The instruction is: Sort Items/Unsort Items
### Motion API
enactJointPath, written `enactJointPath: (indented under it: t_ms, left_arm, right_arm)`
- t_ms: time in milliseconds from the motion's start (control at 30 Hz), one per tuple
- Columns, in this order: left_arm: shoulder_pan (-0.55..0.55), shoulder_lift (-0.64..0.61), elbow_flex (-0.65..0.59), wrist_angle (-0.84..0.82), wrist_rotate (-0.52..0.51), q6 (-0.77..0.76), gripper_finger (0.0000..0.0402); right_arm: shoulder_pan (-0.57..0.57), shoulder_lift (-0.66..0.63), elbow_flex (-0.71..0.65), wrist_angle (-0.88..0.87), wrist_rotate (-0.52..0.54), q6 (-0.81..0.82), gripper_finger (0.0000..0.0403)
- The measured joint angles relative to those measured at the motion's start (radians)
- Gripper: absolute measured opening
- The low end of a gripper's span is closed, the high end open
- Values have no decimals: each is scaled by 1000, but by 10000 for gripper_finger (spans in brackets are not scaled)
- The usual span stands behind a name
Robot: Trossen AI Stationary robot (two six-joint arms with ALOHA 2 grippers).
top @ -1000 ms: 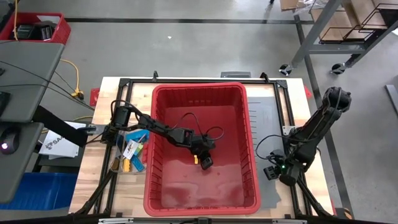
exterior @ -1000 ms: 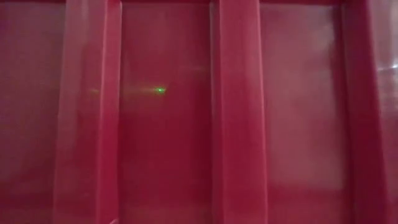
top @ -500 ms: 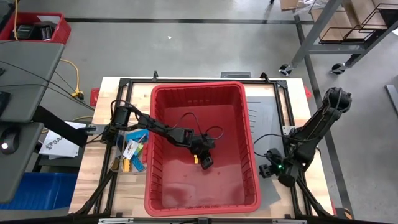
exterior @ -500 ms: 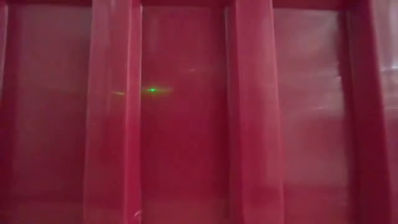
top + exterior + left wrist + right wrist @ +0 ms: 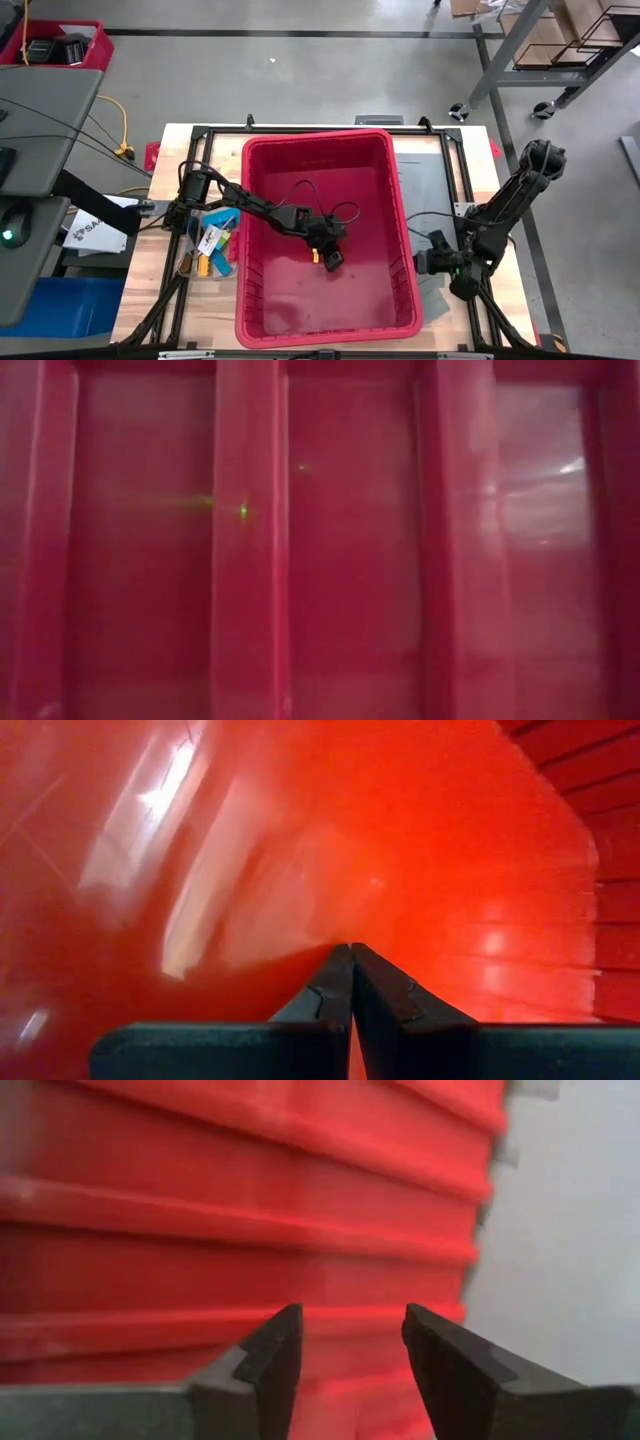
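A large red bin [image 5: 320, 137] fills the middle of the table. Its ribbed wall [image 5: 350, 560] takes up the whole low view. My left gripper [image 5: 331, 260] reaches into the bin, slanting down at the floor [image 5: 400, 840], and its shut fingers [image 5: 352, 952] hold nothing. My right gripper [image 5: 421, 262] stands open just outside the bin's right wall [image 5: 200, 1230], near its middle, facing the wall. Several items [image 5: 210, 245], blue, yellow and orange pieces, lie on the table left of the bin. My left gripper points its shut fingertips slanting down at the bin's floor; whether they touch it I cannot tell. My right gripper's open fingers [image 5: 275, 1350] stand close before the bin's ribbed outer wall; whether they touch it I cannot tell.
A grey mat [image 5: 432, 185] lies on the table right of the bin, under my right arm. A black frame [image 5: 200, 132] runs around the work area. A cable loops above the bin floor behind my left gripper [image 5: 345, 212].
My right gripper has turned to face the bin and come closer to its right wall. The bin's near end has slid toward the table's right edge, while its far end has stayed about where it was.
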Motion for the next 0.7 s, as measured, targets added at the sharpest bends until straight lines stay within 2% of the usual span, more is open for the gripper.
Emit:
enactJointPath:
  t_ms: [67, 167, 367, 533, 700]
  left_arm:
    - [0, 0, 0, 3, 3, 0, 0]
    - [0, 0, 0, -1, 13, 0, 0]
    - [0, -1, 0, -2, 35, -17, 0]
    - [2, -5, 0, -3, 39, -15, 0]
    - [30, -17, -3, -6, 40, -30, 0]
  right_arm:
    - [-28, -3, 1, 16, -23, -21, 156]
    - [-44, -2, 2, -44, -134, -57, 148]
    - [-84, -1, 0, -342, -342, 80, 147]
    - [-235, -2, 0, -494, -371, 68, 147]
    - [-384, -18, 0, -649, -548, 89, 161]
